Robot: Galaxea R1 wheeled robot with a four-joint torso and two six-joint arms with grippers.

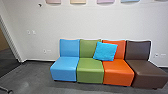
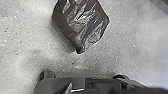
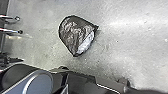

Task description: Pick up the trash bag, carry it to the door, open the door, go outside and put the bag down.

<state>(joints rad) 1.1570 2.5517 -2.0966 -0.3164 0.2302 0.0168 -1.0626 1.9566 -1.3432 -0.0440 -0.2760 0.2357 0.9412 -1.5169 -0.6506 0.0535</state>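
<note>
The dark, shiny trash bag (image 2: 81, 22) shows in the left wrist view, lying on the grey floor and narrowing to a knotted-looking tip. In the right wrist view the same kind of dark bag (image 3: 73, 35) rests on the floor, with a pale, bright patch along one side. Bare floor lies between the bag and the robot's dark parts in both wrist views, and nothing of the robot touches it. How the fingers of either gripper stand cannot be made out.
A row of seats, blue (image 1: 64, 68), green (image 1: 90, 70), orange (image 1: 118, 71) and brown (image 1: 148, 71), stands against the white wall (image 1: 87, 25), with a blue cushion (image 1: 105, 51) on it. A doorway-like opening (image 1: 7, 55) is at the left. Thin metal legs (image 3: 12, 30) show in the right wrist view.
</note>
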